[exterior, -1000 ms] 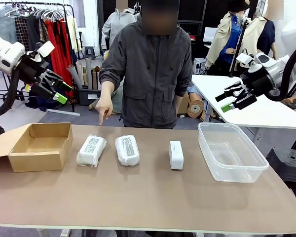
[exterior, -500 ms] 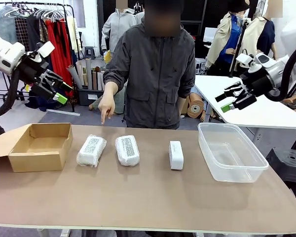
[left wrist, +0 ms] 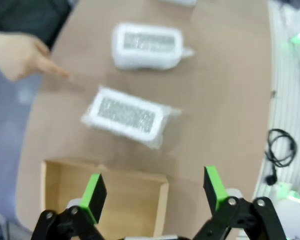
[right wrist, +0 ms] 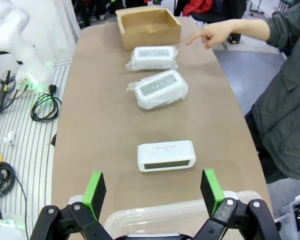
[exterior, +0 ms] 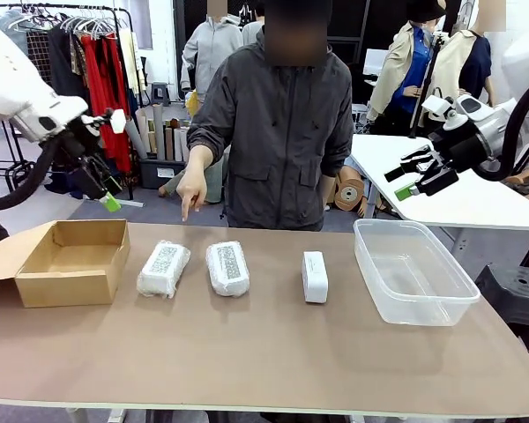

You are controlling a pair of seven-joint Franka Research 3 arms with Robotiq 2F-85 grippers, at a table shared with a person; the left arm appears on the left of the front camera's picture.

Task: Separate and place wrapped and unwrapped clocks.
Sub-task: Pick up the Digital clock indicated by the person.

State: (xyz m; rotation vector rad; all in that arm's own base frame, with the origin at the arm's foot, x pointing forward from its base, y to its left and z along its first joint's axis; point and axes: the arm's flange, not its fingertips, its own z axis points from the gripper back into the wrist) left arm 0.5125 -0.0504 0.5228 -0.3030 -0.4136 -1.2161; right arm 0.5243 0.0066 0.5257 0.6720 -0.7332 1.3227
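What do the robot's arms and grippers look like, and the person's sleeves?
The left arm and right arm are white and rounded, each with a black hose near the wrist. The left gripper and right gripper are black with bright green pads. The person wears long dark grey jacket sleeves.

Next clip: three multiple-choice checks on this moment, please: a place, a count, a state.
1. The unwrapped white clock lies: A on top of a wrapped clock; B on the table between the wrapped clocks and the clear tub; C inside the tub.
2. Wrapped clocks: A one; B two; C three.
3. Left gripper: A open, empty; B shut on a clock; C shut on the tub's rim.
Answers: B, it sits there alone; B, two lie side by side; A, jaws apart, nothing between.
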